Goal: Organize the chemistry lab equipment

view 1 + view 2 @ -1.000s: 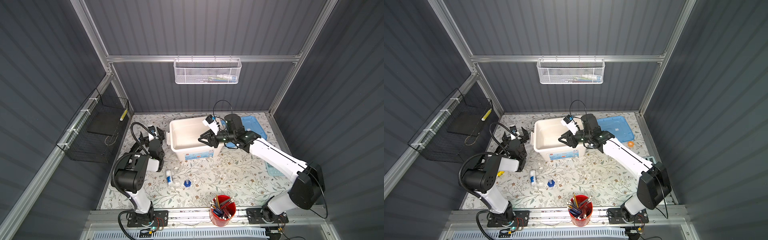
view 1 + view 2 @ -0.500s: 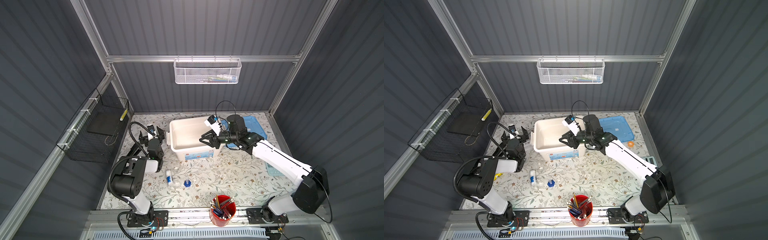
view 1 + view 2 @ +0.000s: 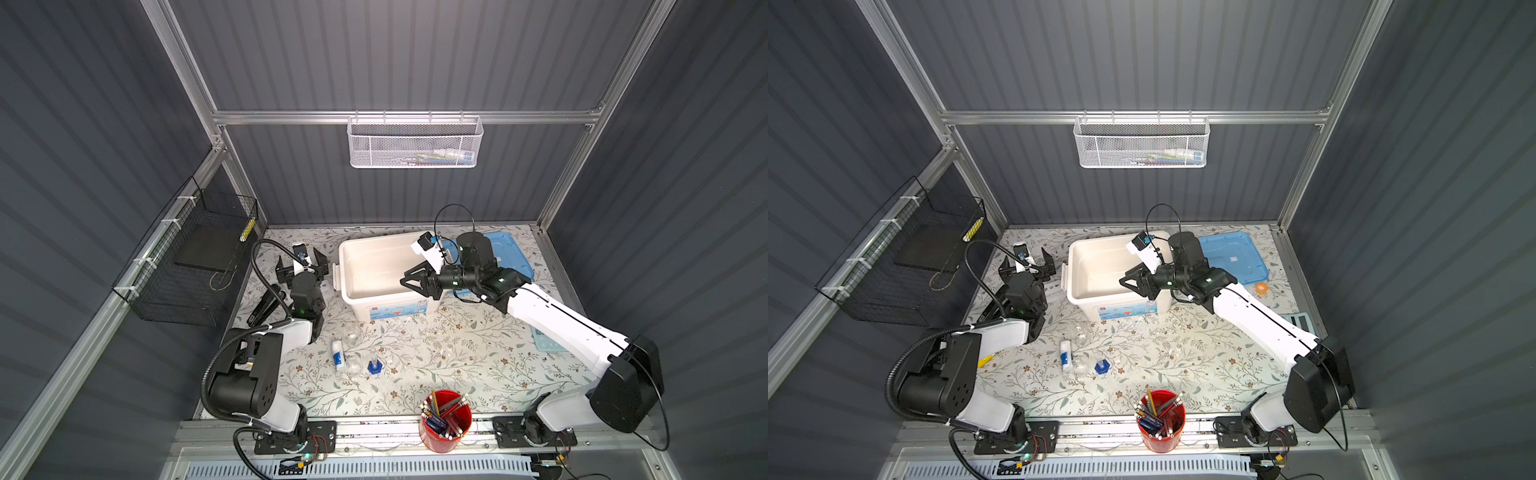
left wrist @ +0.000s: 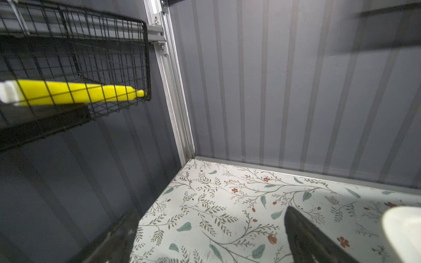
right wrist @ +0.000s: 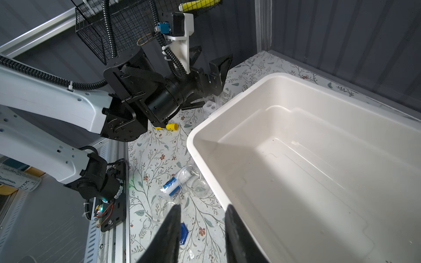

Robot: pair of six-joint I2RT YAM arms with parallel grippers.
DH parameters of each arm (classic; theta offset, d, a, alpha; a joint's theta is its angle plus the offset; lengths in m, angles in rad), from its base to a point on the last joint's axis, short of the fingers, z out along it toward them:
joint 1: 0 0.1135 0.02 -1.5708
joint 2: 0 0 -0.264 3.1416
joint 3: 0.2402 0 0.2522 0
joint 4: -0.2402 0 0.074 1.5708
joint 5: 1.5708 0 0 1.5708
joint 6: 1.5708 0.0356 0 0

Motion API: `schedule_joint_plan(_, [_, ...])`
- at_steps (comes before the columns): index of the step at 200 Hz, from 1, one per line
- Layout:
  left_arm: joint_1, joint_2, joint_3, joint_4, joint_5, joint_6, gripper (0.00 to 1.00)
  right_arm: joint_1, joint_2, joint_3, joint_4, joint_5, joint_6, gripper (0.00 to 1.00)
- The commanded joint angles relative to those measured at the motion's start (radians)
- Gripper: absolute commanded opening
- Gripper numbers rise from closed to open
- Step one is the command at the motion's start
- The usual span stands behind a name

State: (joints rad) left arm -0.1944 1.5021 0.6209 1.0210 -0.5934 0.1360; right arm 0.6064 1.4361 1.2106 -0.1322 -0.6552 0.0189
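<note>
Little has shifted over the last second. Left of the white bin (image 3: 341, 266), the left arm has risen slightly. The left gripper (image 3: 301, 266) has stayed just beside the bin's left wall, jaws spread wide and empty, above a small white holed block (image 5: 210, 106).

Over the bin's right half, the right gripper (image 3: 409, 282) has kept its place while its wrist drew slightly away to the right. Its jaws stand a narrow gap apart, and the right wrist view shows nothing between them.

The glassware on the bench (image 3: 415, 386) has not moved, and the bin's floor looks bare. I judge that nothing was stowed in this interval and that the sorting is at an early stage, with a pick to come.

The equipment lies on the bin's near side, toward the arm bases:

- **Near the bin's near-left corner:** a round flask (image 3: 352, 331) lies closest.
- **Farther out from the bin:** a white-and-blue tube (image 3: 338, 354) lies flat. Right of it the measuring cylinder (image 3: 375, 365) stands upright on its blue foot.

All three are well apart from the left gripper and apart from the right gripper, which hangs above the bin. In the right wrist view the cylinder's foot shows far below, between the right gripper's fingers. Fainter clear pieces near the bin's front wall are too hard to make out.
</note>
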Motion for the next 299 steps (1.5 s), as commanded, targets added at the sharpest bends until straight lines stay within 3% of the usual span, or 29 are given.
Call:
schedule_joint_plan(1, [0.006, -0.067, 0.062, -0.113, 0.028, -0.006, 1.0, -0.005, -0.027, -0.017, 0.021, 0.007, 0.007, 0.35])
schedule_joint_plan(53, [0.006, -0.215, 0.16, -0.39, 0.072, -0.034, 1.0, -0.005, -0.045, 0.008, -0.034, 0.073, 0.006, 0.37])
schedule_joint_plan(107, [0.006, -0.365, 0.325, -0.754, 0.083, -0.063, 1.0, 0.015, -0.073, 0.052, -0.141, 0.212, 0.008, 0.43])
schedule_joint_plan(136, [0.006, -0.442, 0.411, -0.924, 0.135, -0.053, 1.0, 0.059, -0.117, 0.057, -0.211, 0.309, -0.013, 0.45])
schedule_joint_plan(153, [0.005, -0.474, 0.461, -1.036, 0.183, -0.058, 1.0, 0.11, -0.141, 0.063, -0.284, 0.423, -0.032, 0.46])
schedule_joint_plan(187, [0.006, -0.503, 0.524, -1.224, 0.316, -0.068, 1.0, 0.194, -0.176, 0.042, -0.355, 0.507, -0.01, 0.47])
schedule_joint_plan(259, [0.006, -0.568, 0.41, -1.276, 0.775, 0.0, 1.0, 0.366, -0.089, -0.019, -0.347, 0.542, 0.046, 0.53])
schedule_joint_plan(299, [0.007, -0.628, 0.292, -1.207, 0.833, 0.018, 1.0, 0.413, 0.025, -0.006, -0.316, 0.478, 0.059, 0.55])
